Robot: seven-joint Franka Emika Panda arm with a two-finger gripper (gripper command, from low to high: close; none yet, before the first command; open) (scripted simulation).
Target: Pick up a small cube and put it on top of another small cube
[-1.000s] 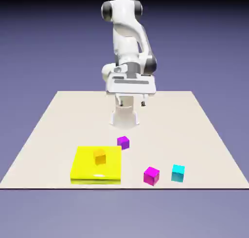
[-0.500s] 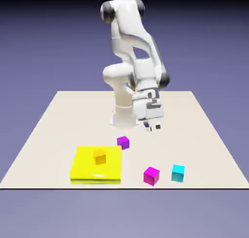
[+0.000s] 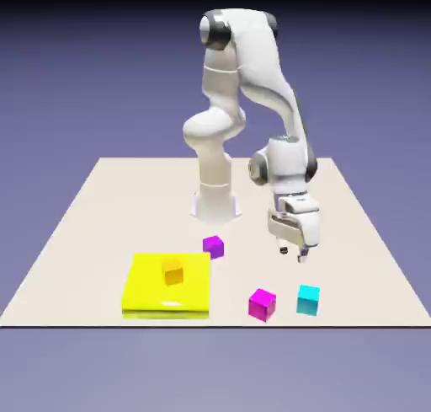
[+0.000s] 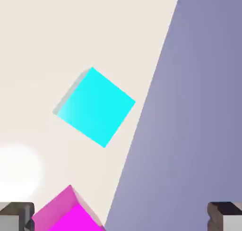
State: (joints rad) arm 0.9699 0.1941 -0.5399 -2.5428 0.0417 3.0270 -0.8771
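The small cyan cube rests on the table near its front edge, at the exterior view's right. In the hand view the cyan cube lies ahead of me, turned like a diamond. My gripper hangs above and slightly behind it, open and holding nothing. Its grey fingertips show wide apart at the hand view's bottom corners. A magenta cube sits just left of the cyan one, and this magenta cube peeks in at the hand view's bottom.
A purple cube lies nearer the robot's base. An orange cube sits on a flat yellow plate at the exterior view's left. The table edge runs diagonally close beside the cyan cube.
The arm has swung from above the base toward the exterior view's right and front, and the gripper has dropped lower to hang over the cyan cube. No cube has moved.
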